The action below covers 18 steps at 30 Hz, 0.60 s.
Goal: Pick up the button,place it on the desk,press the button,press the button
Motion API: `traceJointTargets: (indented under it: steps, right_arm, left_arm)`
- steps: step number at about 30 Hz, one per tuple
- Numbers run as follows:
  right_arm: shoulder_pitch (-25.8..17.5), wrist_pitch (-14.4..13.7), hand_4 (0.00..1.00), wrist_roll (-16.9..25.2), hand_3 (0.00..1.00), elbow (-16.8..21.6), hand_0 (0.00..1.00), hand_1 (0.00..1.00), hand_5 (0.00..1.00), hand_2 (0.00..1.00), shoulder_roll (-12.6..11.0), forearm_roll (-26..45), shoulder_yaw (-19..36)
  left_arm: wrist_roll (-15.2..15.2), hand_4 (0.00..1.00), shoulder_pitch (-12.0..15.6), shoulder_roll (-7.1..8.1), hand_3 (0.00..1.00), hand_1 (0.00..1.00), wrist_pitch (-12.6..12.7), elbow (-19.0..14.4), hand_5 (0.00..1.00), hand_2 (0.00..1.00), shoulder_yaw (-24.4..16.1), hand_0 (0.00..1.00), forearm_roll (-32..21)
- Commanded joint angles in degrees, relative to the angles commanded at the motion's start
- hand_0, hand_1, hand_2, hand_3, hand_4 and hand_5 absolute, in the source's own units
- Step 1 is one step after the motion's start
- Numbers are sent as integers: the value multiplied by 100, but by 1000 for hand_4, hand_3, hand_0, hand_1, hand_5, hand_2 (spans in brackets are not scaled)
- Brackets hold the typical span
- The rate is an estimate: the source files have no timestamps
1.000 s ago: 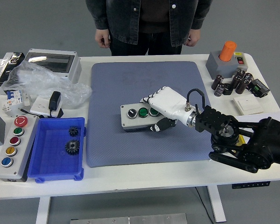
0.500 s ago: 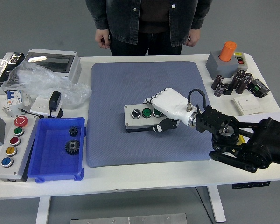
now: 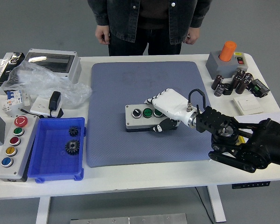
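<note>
Right robot hand on button box, mid-mat.
I see the right robot hand (image 3: 165,109) clamped around the button box (image 3: 144,117), which seems to rest flat on the blue mat (image 3: 130,88) covering the surface (image 3: 144,179); contact underneath unclear.

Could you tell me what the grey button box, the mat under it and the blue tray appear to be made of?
Button box: likely moulded plastic, matte grey. Mat: probably foam or rubber, finely textured blue-grey. Blue tray: glossy moulded plastic.
</note>
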Motion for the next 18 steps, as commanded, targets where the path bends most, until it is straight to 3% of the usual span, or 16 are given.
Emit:
traceJointTargets:
  steps: [11, 12, 17, 18]
  right_arm:
    - [-10, 187, 522, -21, 384, 35, 529, 602, 70, 628, 2, -16, 101]
    - [-9, 215, 672, -21, 643, 41, 541, 610, 146, 653, 3, -18, 117]
    - [-10, 311, 672, -5, 643, 51, 541, 610, 146, 653, 6, -22, 162]
    - [-11, 326, 771, -1, 729, 55, 644, 667, 214, 720, 5, -20, 169]
  left_arm:
    - [2, 617, 15, -2, 641, 697, -3, 9, 377, 623, 57, 668, -66]
    - [3, 616, 14, -1, 641, 698, -3, 9, 376, 623, 59, 668, -68]
    - [2, 616, 10, 2, 641, 698, -3, 8, 376, 623, 55, 668, -65]
    - [1, 616, 11, 2, 640, 698, -2, 8, 377, 623, 54, 668, -65]
